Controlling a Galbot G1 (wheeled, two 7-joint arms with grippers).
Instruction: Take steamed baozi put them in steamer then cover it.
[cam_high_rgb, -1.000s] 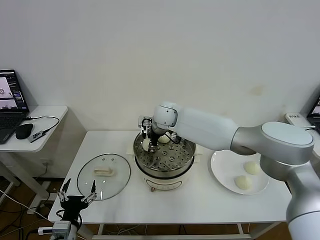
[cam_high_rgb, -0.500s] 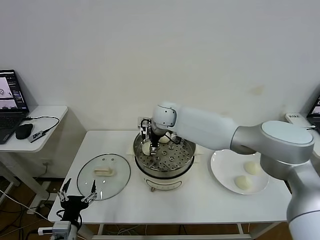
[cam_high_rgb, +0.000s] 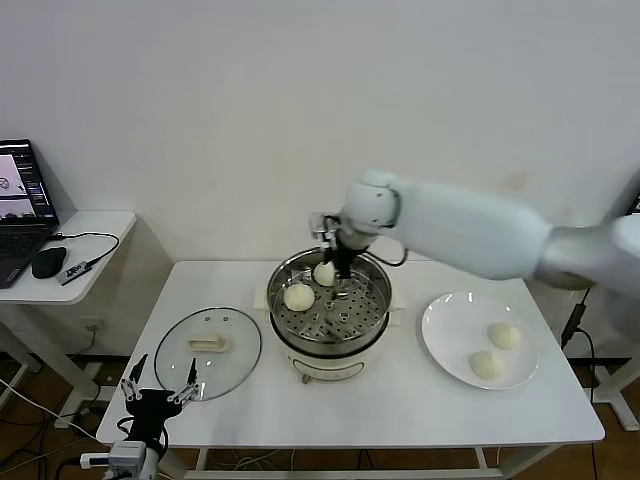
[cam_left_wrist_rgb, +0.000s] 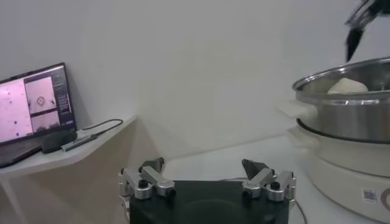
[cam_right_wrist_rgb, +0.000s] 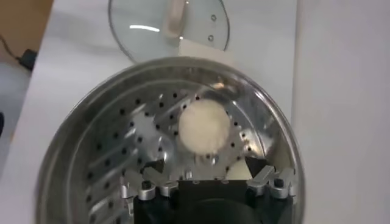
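Now the right end effector (cam_high_rgb: 340, 268), fingers spread and empty, hovers above two baozi (cam_high_rgb: 299, 296) in the steamer (cam_high_rgb: 328, 310); next, probably fetching a plate (cam_high_rgb: 440, 345) bun.

The white table (cam_high_rgb: 250, 400) carries three things directly: the steamer (cam_high_rgb: 330, 345) stands near its middle on a cream-white pot base, right under the right gripper (cam_high_rgb: 338, 272), whose fingers stand apart above the basket. The cover (cam_high_rgb: 207, 350) lies flat on the table on the side of the steamer toward the left gripper (cam_high_rgb: 158, 392), apart from the pot base and close to the table's left edge. A white plate (cam_high_rgb: 445, 335) lies on the other side of the steamer, just beside the pot base but not touching it.
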